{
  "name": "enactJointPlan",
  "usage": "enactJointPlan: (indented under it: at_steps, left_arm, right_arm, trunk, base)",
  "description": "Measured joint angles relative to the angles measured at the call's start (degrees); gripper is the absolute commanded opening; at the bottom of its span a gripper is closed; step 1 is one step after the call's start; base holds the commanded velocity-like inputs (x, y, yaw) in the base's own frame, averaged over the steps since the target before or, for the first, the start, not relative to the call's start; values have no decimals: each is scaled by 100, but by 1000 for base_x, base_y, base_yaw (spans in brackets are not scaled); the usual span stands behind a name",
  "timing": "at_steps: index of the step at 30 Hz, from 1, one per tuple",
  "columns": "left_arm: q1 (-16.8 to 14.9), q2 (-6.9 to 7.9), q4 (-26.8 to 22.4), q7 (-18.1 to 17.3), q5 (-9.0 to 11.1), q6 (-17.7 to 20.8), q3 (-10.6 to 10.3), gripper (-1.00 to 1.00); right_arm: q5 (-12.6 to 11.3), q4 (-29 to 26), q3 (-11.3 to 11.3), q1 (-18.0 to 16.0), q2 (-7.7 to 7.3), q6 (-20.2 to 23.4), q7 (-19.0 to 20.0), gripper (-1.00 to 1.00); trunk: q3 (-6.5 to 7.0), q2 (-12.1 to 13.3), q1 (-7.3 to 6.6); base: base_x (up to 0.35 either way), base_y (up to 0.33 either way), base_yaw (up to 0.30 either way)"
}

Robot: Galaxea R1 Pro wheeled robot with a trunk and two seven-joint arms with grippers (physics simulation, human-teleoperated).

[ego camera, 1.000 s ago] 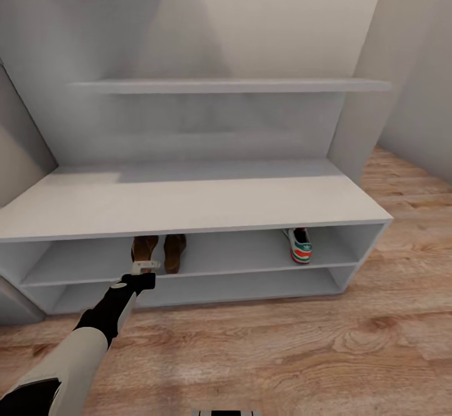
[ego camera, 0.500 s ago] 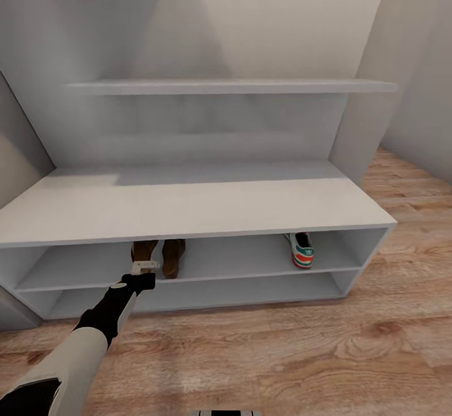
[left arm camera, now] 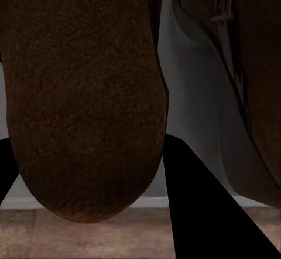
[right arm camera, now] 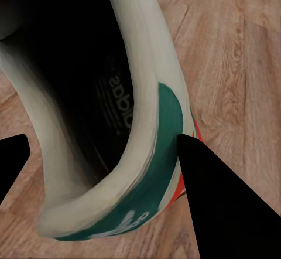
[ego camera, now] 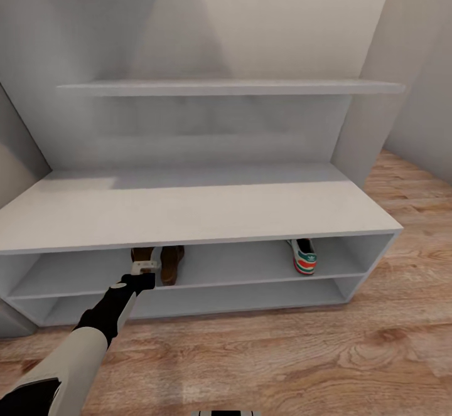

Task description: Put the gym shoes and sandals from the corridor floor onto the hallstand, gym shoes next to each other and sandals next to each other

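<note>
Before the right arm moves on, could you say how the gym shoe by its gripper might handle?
The gym shoe probably has a soft heel collar, since its rim looks thin and curved, so it may give under the right gripper. Its hollow build suggests it is light, and its elongated shape should not roll.

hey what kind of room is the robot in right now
Probably a home entrance corridor: a low pale-grey shoe rack holding brown leather sandals and a white green-striped sneaker, on brown wood-plank flooring.
</note>
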Motion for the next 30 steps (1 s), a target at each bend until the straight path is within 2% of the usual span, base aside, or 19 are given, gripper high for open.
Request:
enactJointPlan:
  at_steps: [27,28,30]
  left_arm:
    - [3,0,10,0,0,-9,-8,-100]
    - [1,3,12,0,-2,-4,-10,100]
    - [-2,6,14,-2,-30,5,-13,100]
  right_arm:
    - [2,6,4,0,2,2,-2,-100]
    - [2,6,4,0,2,0,-3,-100]
    - [2,6,6,0,2,3,-2,-100]
  trunk:
    - [0,0,1]
    - [0,0,1]
    - [0,0,1]
  base:
    - [28,0,0]
    - [0,0,0]
    - [0,0,0]
